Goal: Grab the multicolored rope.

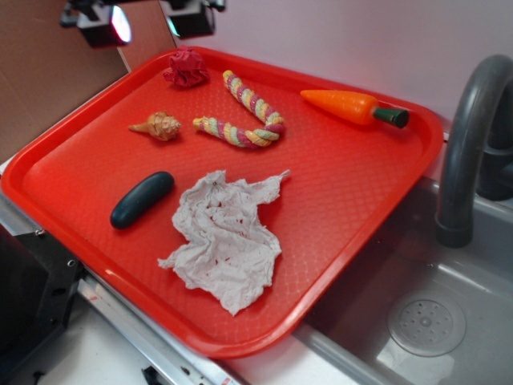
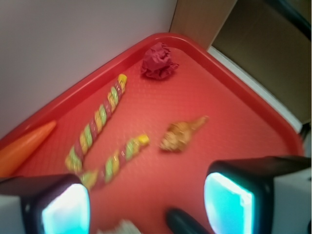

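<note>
Six objects lie on a red tray (image 1: 365, 196) that rests partly over a grey sink (image 1: 449, 321), with a dark grey tap (image 1: 469, 136) rising at the tray's 3 o'clock edge in the exterior view. Largest of the six is a crumpled pale tissue (image 1: 227, 239), spread out toward 6 o'clock of the tray's middle. Next comes the multicolored rope (image 1: 244, 116), a twisted cord of pink, yellow and pale green bent into a V near the far rim, at about 12 o'clock of the tissue and touching nothing else. An orange toy carrot (image 1: 349, 106) with a green stub lies at 3 o'clock of the rope, well apart from it. A dark oval pebble-shaped piece (image 1: 142, 199) sits at 9 o'clock of the tissue, just beside it. A dark red cloth ball (image 1: 186, 67) sits in the far corner, at 10 o'clock of the rope. Smallest is a tan seashell (image 1: 158, 126), at 9 o'clock of the rope's lower end and near it.

The gripper (image 2: 146, 204) hangs above the tray with its two fingers spread wide and nothing between them; in the wrist view the rope (image 2: 100, 134) lies at 10 o'clock of the gap, the seashell (image 2: 179, 136) at 12 o'clock.
</note>
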Tool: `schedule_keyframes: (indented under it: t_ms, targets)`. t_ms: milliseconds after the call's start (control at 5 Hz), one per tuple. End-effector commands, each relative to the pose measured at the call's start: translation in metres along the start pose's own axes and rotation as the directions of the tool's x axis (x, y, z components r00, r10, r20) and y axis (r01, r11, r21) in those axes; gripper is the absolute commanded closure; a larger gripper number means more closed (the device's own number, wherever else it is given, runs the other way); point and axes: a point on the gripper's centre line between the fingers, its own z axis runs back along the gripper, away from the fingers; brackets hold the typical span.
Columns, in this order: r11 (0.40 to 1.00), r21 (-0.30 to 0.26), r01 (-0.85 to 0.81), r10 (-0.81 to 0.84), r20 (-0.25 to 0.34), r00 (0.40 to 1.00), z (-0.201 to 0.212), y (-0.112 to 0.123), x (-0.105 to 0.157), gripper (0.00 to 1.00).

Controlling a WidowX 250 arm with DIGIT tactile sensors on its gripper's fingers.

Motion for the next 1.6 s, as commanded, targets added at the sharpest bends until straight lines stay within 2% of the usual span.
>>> schedule_keyframes:
  t_ms: [0,200,400,600,1000,1200,1400]
  targets:
    - [1.0,-0.009,0.008,-0.007,0.075,0.997,-0.052,-0.012,0.033,0.0]
    - [0.998,0.013,0.054,-0.055,0.085,0.995,-0.081,-0.013,0.045,0.0]
    - [0.996,-0.029,0.087,-0.084,0.103,0.991,-0.098,-0.017,0.05,0.0]
    - [0.992,-0.037,0.117,-0.113,0.092,0.989,-0.113,-0.022,0.055,0.0]
    - [0.987,-0.083,0.14,-0.139,0.02,0.99,-0.131,-0.027,0.054,0.0]
    - [0.988,-0.076,0.133,-0.137,-0.048,0.989,-0.138,-0.024,0.054,1.0]
    - [0.988,-0.086,0.13,-0.137,-0.083,0.987,-0.134,-0.018,0.053,1.0]
